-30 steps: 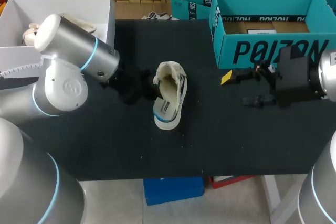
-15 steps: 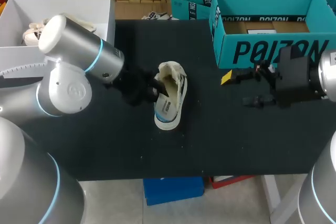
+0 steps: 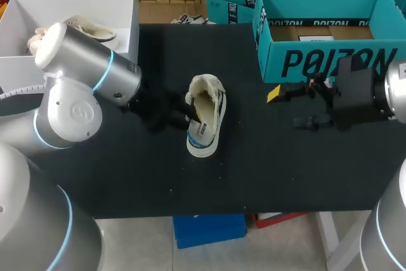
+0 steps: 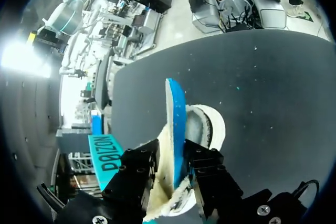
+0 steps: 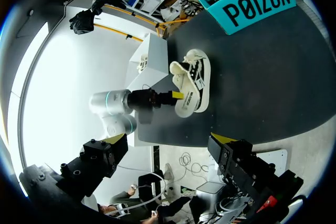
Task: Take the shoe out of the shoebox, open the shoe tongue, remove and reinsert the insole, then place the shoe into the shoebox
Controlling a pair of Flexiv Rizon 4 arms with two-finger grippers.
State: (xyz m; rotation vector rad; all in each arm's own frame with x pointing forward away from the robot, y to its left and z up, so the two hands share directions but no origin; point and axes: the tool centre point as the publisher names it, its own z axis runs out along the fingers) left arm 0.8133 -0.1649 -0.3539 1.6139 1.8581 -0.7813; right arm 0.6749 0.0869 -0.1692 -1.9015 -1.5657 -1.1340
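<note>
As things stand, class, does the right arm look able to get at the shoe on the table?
Probably yes: bare table lies between the right end effector and the shoe, though the left end effector grips its far side.

The shoe [image 3: 214,115] looks fleecy cloth, the table [image 3: 285,169] matt, the shoebox [image 3: 330,61] cardboard.

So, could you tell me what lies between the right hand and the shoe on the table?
Nothing: in the head view, only bare black table separates the open right hand from the shoe.
</note>
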